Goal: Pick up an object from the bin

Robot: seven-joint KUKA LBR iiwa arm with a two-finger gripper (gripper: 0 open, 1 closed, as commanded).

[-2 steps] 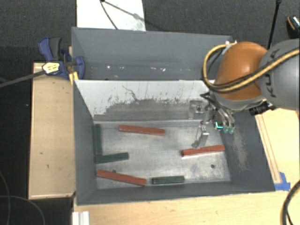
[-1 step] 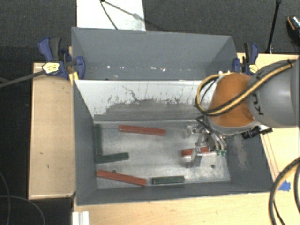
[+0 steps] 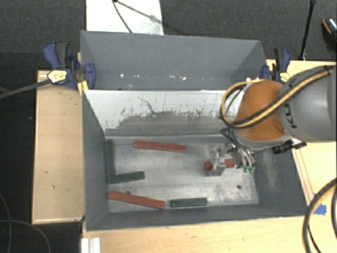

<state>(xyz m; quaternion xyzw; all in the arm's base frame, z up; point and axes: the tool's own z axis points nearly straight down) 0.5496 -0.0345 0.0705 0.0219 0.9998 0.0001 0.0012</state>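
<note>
Placement of a small red block (image 3: 209, 166) is seen right of centre on the bin (image 3: 95, 157) floor, just beside the tool (image 3: 224, 159) toward the view's left; tool spread cannot be told.

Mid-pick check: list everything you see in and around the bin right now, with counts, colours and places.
red bars: two, red-brown, one along the floor's back, one front left
green bars: three, dark green, two in an L by the left wall, one front middle
small red piece: one, red, right of middle, at the gripper; held or not, cannot tell
bin: one, grey metal
arm: one, grey, orange cover, from the right
gripper: one, low over the floor's right half
</note>
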